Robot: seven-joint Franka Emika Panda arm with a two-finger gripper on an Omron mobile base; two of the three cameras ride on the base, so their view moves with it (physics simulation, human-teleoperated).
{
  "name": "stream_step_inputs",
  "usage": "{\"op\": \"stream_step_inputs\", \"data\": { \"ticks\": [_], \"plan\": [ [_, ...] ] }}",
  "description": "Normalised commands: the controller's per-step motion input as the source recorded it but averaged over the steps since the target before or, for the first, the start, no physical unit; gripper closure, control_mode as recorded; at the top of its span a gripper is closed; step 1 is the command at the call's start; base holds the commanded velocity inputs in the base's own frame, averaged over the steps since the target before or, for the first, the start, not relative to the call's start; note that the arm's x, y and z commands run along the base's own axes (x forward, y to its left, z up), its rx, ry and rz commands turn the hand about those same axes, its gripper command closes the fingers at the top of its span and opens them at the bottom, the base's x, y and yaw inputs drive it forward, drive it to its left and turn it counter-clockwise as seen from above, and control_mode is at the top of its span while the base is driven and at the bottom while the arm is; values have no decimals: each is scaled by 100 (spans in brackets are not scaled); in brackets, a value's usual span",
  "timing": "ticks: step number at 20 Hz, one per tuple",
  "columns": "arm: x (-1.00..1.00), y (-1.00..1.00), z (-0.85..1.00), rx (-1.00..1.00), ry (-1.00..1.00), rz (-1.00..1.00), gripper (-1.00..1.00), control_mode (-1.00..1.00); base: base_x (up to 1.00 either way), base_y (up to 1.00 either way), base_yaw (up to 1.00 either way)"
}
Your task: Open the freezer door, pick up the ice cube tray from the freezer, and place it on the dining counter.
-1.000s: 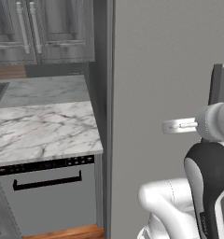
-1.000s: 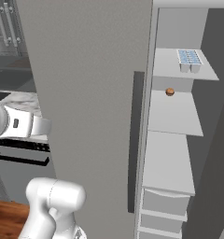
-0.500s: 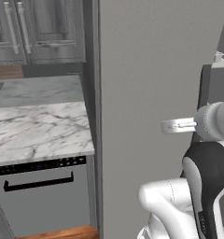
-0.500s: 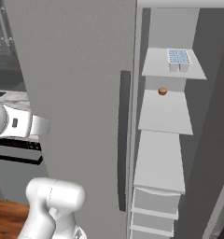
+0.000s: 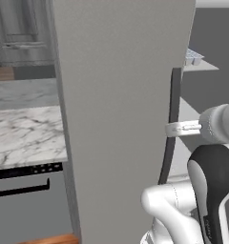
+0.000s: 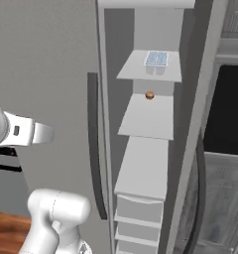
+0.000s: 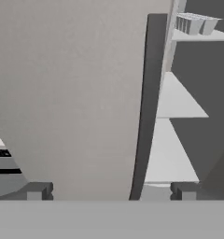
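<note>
At the far left sits a smaller marble countertop [image 5: 26,136] with a grey appliance front [image 5: 28,205] below it, a black handle [image 5: 22,189] running across its face. Above it hang grey upper cabinets [image 5: 21,28].

Next comes the neighbouring fridge door [image 5: 121,114], a tall plain grey panel standing closed, its outer face toward me. A long dark bar handle [image 5: 170,124] runs down its free edge, slightly curved.

The gripper [image 7: 111,191] hovers just in front of that door, low on the handle's length. Its fingers [image 7: 37,190] stand spread wide apart, one before the door face and the other before the open compartment, with the handle's lower end between them. Nothing is pinched.

To the right the freezer interior lies open, a stack of pale shelves [image 6: 147,119] with white drawers [image 6: 138,211] at the bottom. The ice cube tray [image 6: 156,59] rests on the top shelf, pale blue, well above the gripper. A small brown round thing [image 6: 149,95] sits at the back of the shelf below.

At the far right a dark oven window [image 6: 230,111] shows in grey cabinetry.
</note>
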Motion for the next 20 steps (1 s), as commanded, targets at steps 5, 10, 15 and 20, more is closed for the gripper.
{"op": "stream_step_inputs", "data": {
  "ticks": [5,10,15,20],
  "plan": [
    [0,0,0,0,0,0,-100,100,0,-58,0],
    [0,0,0,0,0,0,-100,100,0,-52,-1],
    [0,0,0,0,0,0,-100,100,0,-46,-2],
    [0,0,0,0,0,0,-100,100,0,-41,-4]
  ]
}}
